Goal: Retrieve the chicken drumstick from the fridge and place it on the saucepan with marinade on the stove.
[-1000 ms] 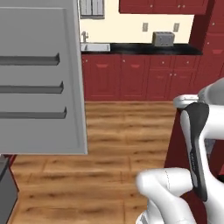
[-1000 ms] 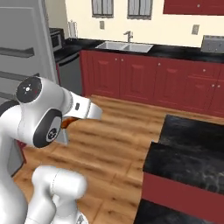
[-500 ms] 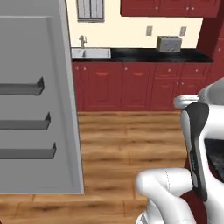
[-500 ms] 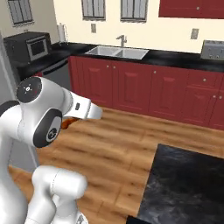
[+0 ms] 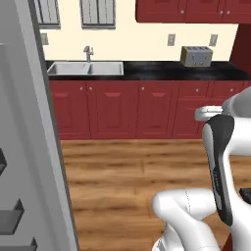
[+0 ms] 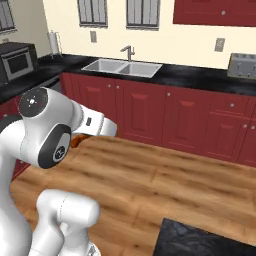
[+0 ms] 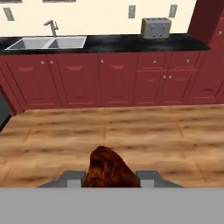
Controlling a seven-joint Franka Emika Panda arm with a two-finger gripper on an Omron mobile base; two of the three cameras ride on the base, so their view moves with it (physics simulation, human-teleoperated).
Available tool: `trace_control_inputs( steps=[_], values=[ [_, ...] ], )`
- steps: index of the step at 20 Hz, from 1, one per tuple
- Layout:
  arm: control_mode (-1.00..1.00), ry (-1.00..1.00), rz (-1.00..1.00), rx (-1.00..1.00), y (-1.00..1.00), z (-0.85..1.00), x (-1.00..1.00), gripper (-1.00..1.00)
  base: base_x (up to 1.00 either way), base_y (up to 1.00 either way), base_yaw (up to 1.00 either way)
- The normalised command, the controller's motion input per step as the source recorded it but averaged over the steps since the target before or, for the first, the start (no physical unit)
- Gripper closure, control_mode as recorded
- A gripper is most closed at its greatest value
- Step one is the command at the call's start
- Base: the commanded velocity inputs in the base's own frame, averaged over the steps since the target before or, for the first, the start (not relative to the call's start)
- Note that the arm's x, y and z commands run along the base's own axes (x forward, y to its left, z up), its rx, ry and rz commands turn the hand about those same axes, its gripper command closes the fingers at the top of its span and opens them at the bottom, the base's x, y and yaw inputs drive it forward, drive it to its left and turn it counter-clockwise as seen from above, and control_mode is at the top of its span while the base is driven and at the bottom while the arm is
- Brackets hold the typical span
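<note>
Now, claw (image 7: 111, 178): clenched on the chicken drumstick (image 7: 110, 168), held above the wood floor (image 7: 144, 131).
Sink (image 7: 48, 43): at 11 o'clock.
Toaster (image 7: 156, 28): at 1 o'clock on the tabletop (image 7: 109, 43).

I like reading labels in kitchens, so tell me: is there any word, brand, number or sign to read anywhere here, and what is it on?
None can be read.
The toaster, the microwave, the wall outlets and the red cabinets bear no lettering.
The fridge door is plain grey.
The chicken drumstick in the claw carries no tag.
</note>
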Motion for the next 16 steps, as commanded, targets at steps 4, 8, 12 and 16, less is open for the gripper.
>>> trace_control_inputs(
  steps=[4, 8, 12, 16],
  values=[
    [1.0, 0.0, 0.0, 0.0, 0.0, 0.0, 0.0, 1.0, 1.0, 0.0, 0.0],
    [1.0, 0.0, 0.0, 0.0, 0.0, 0.0, 0.0, 1.0, 1.0, 0.0, 0.0],
    [1.0, 0.0, 0.0, 0.0, 0.0, 0.0, 0.0, 1.0, 1.0, 0.0, 0.15],
    [1.0, 0.0, 0.0, 0.0, 0.0, 0.0, 0.0, 1.0, 0.96, -0.05, 0.25]
  ],
)
